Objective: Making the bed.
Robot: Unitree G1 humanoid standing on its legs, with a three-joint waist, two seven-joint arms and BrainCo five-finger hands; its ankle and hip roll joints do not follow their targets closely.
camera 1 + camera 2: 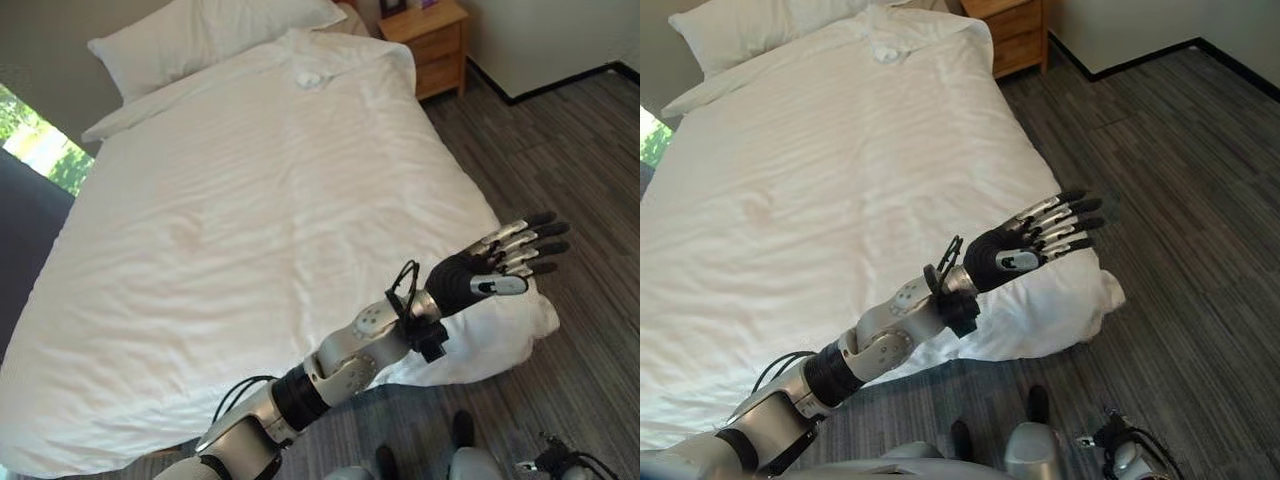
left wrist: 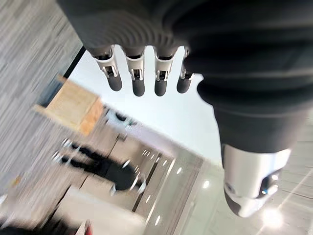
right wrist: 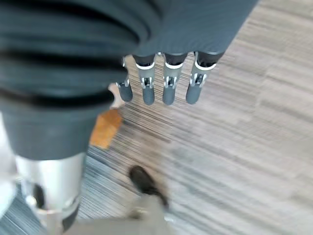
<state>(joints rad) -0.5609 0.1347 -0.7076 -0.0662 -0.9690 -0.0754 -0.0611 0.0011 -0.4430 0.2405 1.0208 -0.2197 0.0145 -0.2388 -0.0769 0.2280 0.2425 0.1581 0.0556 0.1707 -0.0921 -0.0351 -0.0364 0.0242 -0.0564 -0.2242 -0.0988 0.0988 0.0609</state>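
White duvet (image 1: 270, 200) lies smooth, corner hanging off.

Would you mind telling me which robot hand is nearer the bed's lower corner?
The left. The left robot hand hovers open just above the duvet's lower corner. The right robot hand hangs open over the bare floor, away from the bed.

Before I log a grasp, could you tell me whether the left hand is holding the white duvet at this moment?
No, the left hand is raised with straight, spread fingers above the near corner of the white duvet, holding nothing.
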